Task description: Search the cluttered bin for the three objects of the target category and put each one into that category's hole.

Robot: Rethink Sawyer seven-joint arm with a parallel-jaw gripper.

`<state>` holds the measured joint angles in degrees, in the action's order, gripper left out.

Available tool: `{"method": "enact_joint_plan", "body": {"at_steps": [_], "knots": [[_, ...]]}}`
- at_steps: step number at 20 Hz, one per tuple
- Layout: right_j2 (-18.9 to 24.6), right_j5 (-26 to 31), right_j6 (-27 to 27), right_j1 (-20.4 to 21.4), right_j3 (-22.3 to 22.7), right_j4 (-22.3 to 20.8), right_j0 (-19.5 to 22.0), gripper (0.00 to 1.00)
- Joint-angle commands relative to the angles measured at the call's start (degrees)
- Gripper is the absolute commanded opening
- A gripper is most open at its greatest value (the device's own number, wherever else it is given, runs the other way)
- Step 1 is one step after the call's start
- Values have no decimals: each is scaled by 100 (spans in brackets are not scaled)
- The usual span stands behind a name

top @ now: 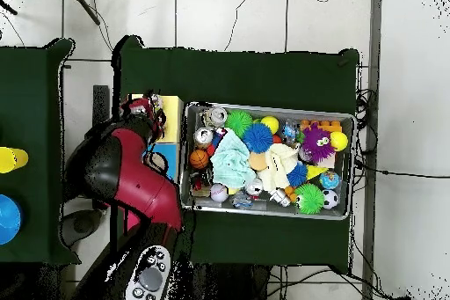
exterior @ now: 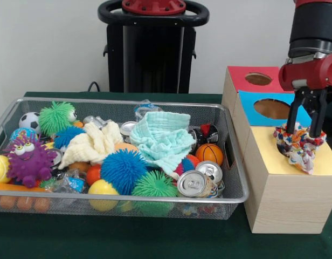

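Observation:
My gripper (exterior: pixel 309 131) hangs over the yellow top (exterior: pixel 274 156) of the wooden box, shut on a bunched multicoloured patterned cloth (exterior: pixel 299 148). The cloth's lower end rests on the yellow surface and partly hides the hole there. From overhead, the gripper (top: pixel 147 113) and cloth (top: pixel 156 106) sit just left of the bin. In the wire bin (exterior: pixel 123 200) lie a mint green cloth (exterior: pixel 163 137) and a cream cloth (exterior: pixel 93 143) on top of the clutter. The same mint cloth (top: pixel 231 160) and cream cloth (top: pixel 279 166) show from above.
The box also has a red top with a hole (exterior: pixel 258 79) and a blue top with a hole (exterior: pixel 272 108). The bin holds spiky balls (exterior: pixel 123 170), drink cans (exterior: pixel 193 183), a small basketball (exterior: pixel 209 154), a soccer ball (exterior: pixel 29 121) and a purple monster toy (exterior: pixel 28 160).

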<state>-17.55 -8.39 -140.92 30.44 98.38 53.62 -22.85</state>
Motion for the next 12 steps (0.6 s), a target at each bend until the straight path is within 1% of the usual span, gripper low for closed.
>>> {"method": "enact_joint_plan", "body": {"at_steps": [1,2,3,4,5,8,9,10,12], "knots": [[-566,1476,-982,-537,-16,366,-283,100],[-909,1997,-1148,-695,-210,269,-419,100],[-1055,2269,-1256,-765,-317,166,-459,100],[-1266,2668,-1390,-878,-467,-12,-516,100],[-1291,2767,-1426,-899,-491,-84,-513,100],[-1477,3194,-1645,-1093,-757,-240,-546,100],[-1500,3282,-1666,-1072,-735,-270,-547,100],[-1572,3510,-1727,-1094,-797,-336,-555,100],[-1597,3653,-1731,-1080,-782,-357,-552,100]]}}
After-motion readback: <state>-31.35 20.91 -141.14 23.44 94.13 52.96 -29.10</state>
